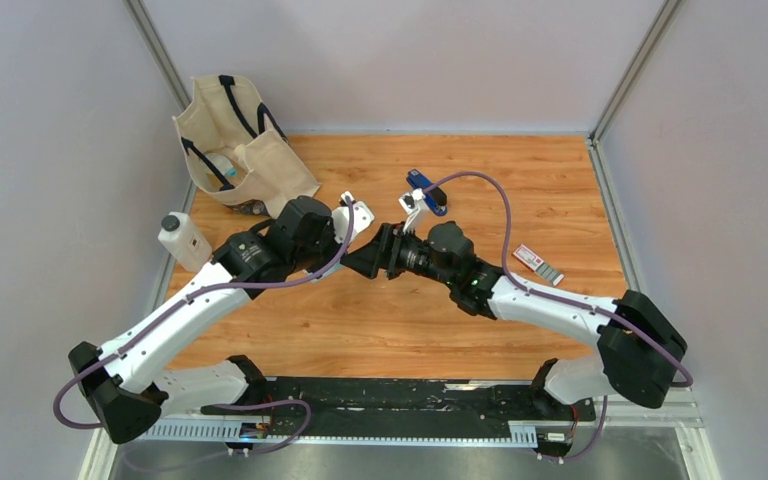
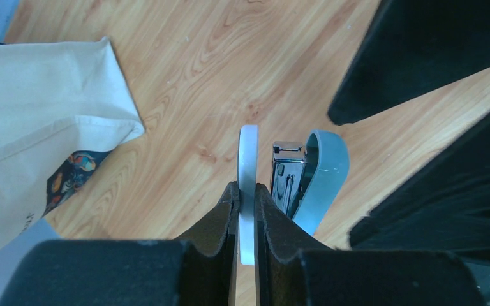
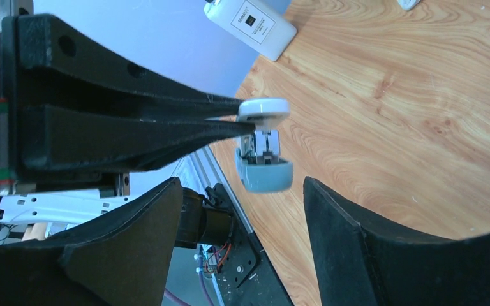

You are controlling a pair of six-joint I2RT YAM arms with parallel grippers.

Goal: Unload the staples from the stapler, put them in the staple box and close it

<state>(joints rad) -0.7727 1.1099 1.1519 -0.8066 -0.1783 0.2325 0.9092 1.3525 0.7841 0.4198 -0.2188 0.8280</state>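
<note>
The stapler [image 2: 306,175] hangs above the wooden table with its blue-grey cover swung away from its white base plate [image 2: 248,159]. My left gripper [image 2: 247,191] is shut on that base plate. In the right wrist view the stapler [image 3: 265,172] sits at the tips of the left gripper's black fingers [image 3: 166,127]. My right gripper [image 3: 239,185] is open, with its two fingers spread on either side just short of the blue-grey cover and not touching it. The metal magazine [image 2: 287,172] shows between cover and base. No staples can be made out. In the top view both grippers meet mid-table and hide the stapler.
A small red-and-white box [image 1: 538,262] lies on the table's right side. A cream tote bag [image 1: 240,140] sits at the back left, and its corner [image 2: 44,121] lies close to the left gripper. A white bottle [image 1: 182,240] stands at the left edge.
</note>
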